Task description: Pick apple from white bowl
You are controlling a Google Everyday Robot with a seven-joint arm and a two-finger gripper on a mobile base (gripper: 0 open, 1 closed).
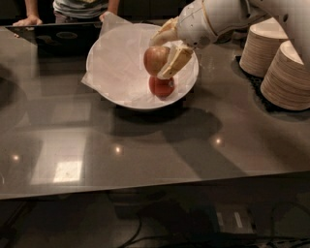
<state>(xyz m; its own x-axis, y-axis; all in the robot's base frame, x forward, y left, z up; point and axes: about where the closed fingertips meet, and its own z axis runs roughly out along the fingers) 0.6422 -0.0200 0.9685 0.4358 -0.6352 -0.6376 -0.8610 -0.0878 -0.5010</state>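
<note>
The pale yellow-tan apple point(155, 60) is held in my gripper point(163, 53), lifted a little above the inside of the white bowl point(116, 72), which is lined with crinkled white paper. The gripper's beige fingers point(175, 60) are shut on the apple from both sides. A deep red apple point(161, 86) lies in the bowl just below the held one. My white arm reaches in from the upper right.
Two stacks of beige paper bowls point(281, 63) stand at the right on a dark mat. A person point(72, 9) stands behind the table with hands near a dark laptop point(58, 36). The dark glossy table point(145, 145) stretches to the front.
</note>
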